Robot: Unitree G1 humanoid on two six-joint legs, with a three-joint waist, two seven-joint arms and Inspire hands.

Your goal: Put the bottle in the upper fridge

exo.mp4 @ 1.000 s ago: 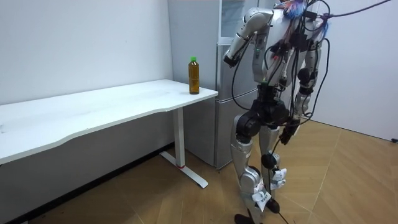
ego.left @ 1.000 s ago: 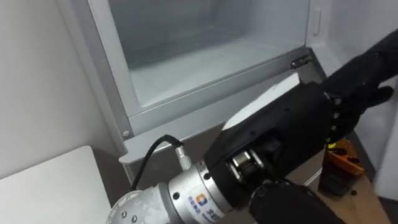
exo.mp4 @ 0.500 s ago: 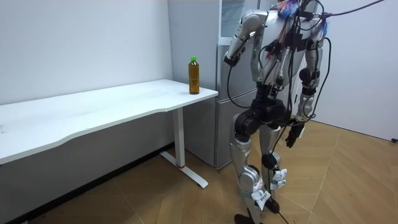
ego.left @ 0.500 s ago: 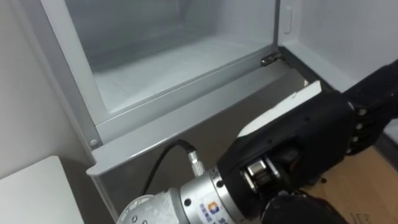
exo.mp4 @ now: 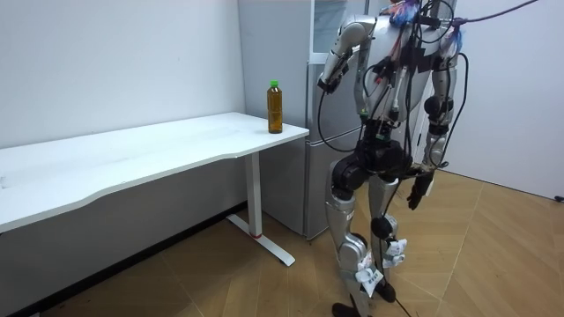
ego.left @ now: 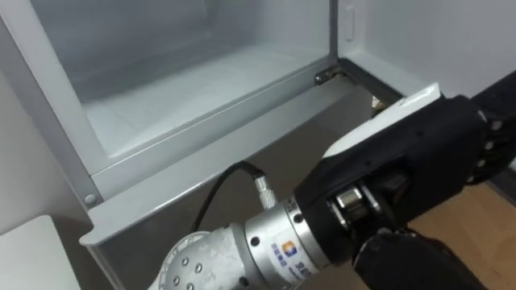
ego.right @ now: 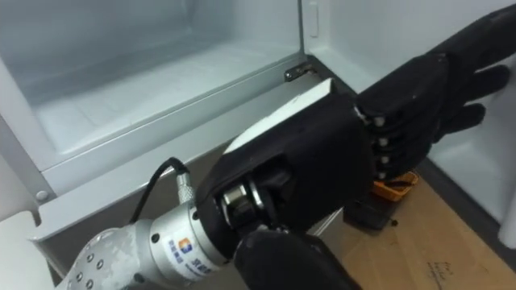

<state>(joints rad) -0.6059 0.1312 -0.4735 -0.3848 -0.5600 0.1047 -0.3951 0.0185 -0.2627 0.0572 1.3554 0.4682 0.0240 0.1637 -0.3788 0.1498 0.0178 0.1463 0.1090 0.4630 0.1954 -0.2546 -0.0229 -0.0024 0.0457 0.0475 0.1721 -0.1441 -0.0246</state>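
Note:
The bottle [exo.mp4: 275,106], amber with a green cap, stands upright near the corner of the white table [exo.mp4: 132,150], apart from both hands. The upper fridge compartment [ego.left: 185,80] is open in front of me, its white inside bare. My left hand [ego.right: 427,89] reaches across the compartment's front to the right, fingers straight, at the inner side of the open fridge door [ego.right: 387,32]; it holds nothing. In the room view I stand at the fridge [exo.mp4: 317,132] with that arm raised. My right hand [exo.mp4: 416,189] hangs low beside my leg.
A small orange and black object [ego.right: 387,189] lies on the wooden floor by the fridge's foot. The table's corner [ego.left: 24,250] is at my lower left. The grey front of the lower fridge [ego.left: 201,189] is just below the open compartment.
The eye view has shifted left, so the camera has turned right. My left hand stays stretched towards the door. The bottle has not moved.

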